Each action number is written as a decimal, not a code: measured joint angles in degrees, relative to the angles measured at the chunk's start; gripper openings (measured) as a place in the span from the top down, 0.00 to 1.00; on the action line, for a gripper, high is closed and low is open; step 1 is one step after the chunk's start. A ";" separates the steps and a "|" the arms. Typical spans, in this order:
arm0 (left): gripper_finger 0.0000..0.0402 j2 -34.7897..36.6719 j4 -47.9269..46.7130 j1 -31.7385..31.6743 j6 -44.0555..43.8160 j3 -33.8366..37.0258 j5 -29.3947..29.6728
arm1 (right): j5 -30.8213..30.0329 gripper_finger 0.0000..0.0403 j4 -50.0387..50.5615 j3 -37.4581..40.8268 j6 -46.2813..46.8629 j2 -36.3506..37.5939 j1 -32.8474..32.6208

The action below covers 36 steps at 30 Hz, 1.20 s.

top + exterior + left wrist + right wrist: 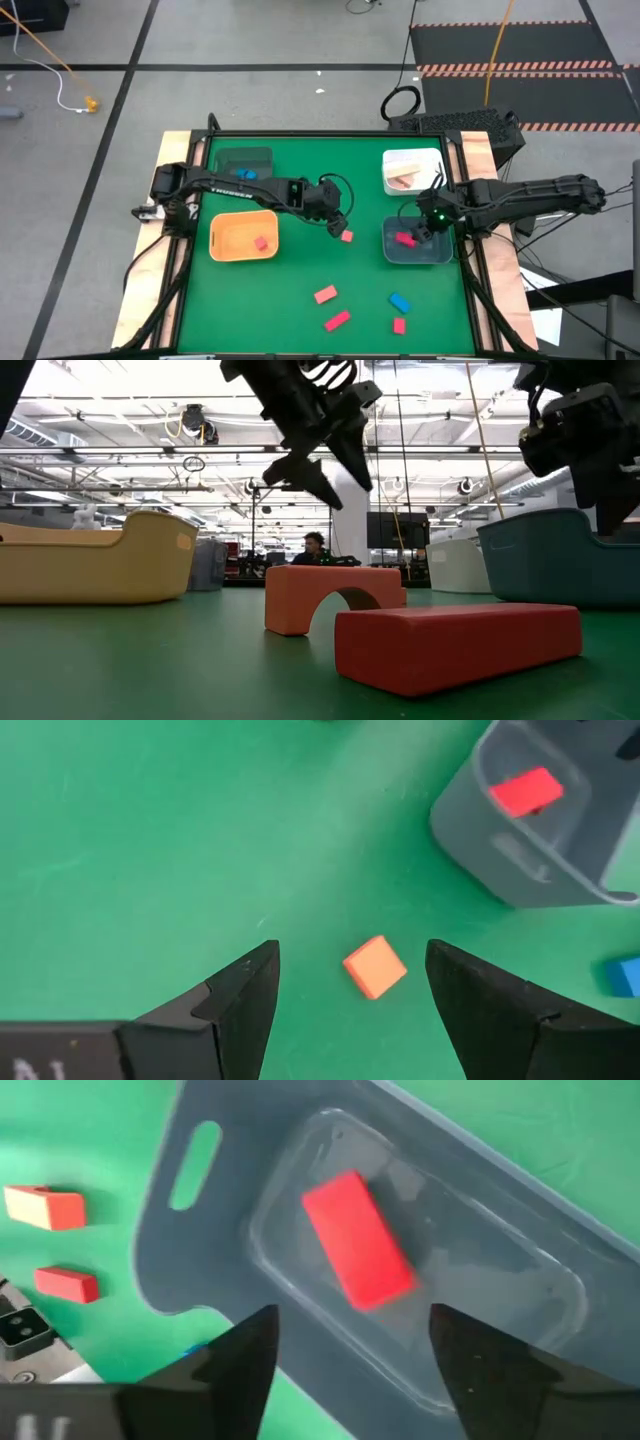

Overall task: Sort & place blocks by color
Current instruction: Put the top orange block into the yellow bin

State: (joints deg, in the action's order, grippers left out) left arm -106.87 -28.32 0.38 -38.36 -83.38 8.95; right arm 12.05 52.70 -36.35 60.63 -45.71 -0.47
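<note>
My left gripper (338,226) is open and hovers just above and beside a small red cube (346,236) on the green mat. In the left wrist view the cube (375,967) lies flat on the mat, just beyond the gap between the fingers (350,1010). My right gripper (428,226) is open and empty over the grey-blue bin (440,255). A red bar (358,1253) lies flat on that bin's floor, beyond the gripper (350,1370). In the low view both grippers hang above the mat, the left gripper (330,470) and the right gripper (600,460).
The orange bin (225,250) holds a red cube (261,242). The dark green bin (262,158) holds a blue block (247,174). The white bin (392,160) holds tan blocks. Near the front lie a red arch (325,295), a red bar (337,320), a blue block (400,302) and a red cube (399,325).
</note>
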 joint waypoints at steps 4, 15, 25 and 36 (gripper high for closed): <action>0.38 -0.32 1.10 0.48 -4.45 2.68 0.70 | 0.19 0.30 -1.58 2.00 0.87 -0.01 0.00; 0.38 -5.75 8.40 2.61 -7.47 5.14 1.14 | 0.20 0.26 -5.18 4.26 4.86 -0.06 0.00; 0.38 -10.20 15.40 6.30 40.95 5.14 1.63 | 0.10 0.26 -7.62 4.26 4.65 0.02 -0.02; 0.38 -11.41 21.76 3.20 47.71 4.99 -5.47 | -3.00 0.26 -11.63 4.26 4.69 0.04 -0.02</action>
State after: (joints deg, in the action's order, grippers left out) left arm -118.28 -6.56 3.57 9.35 -78.39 3.48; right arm 9.06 41.07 -32.10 65.32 -45.67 -0.49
